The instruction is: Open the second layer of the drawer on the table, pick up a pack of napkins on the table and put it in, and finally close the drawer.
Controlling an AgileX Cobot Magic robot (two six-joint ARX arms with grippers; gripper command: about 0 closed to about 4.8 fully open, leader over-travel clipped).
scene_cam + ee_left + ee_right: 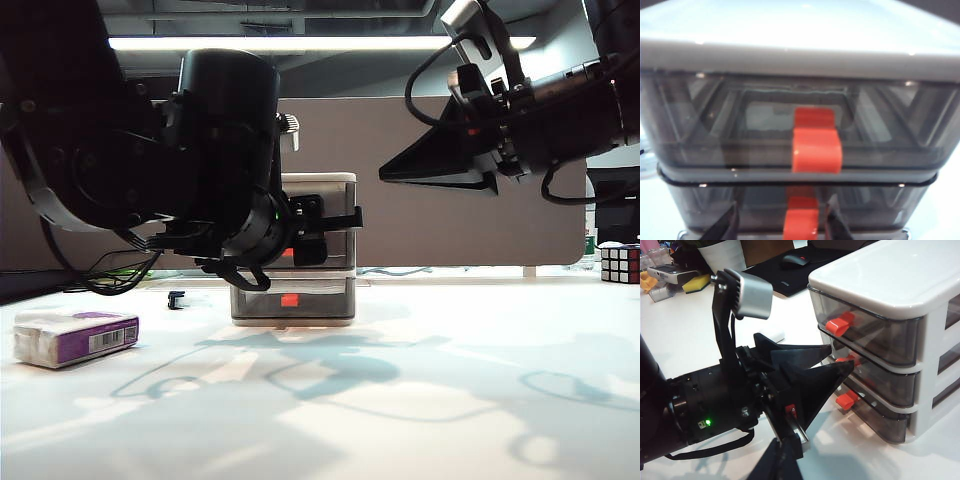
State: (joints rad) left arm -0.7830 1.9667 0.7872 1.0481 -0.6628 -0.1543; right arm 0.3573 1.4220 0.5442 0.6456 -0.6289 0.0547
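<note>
From the exterior camera, the small three-tier drawer unit (318, 183) of smoky-grey plastic stands mid-table on the plain white tabletop (420, 400). The purple-and-white soft napkin pack (76, 337) lies well apart at the left, untouched. The right gripper (395, 172) hangs high, clear of the work; it is closed.

The left wrist camera shows the left gripper (782, 227), fingers apart, flanking the middle drawer's red-orange handle (801, 220), likely lined up for pulling.

The right wrist camera shows all three drawers closed.
</note>
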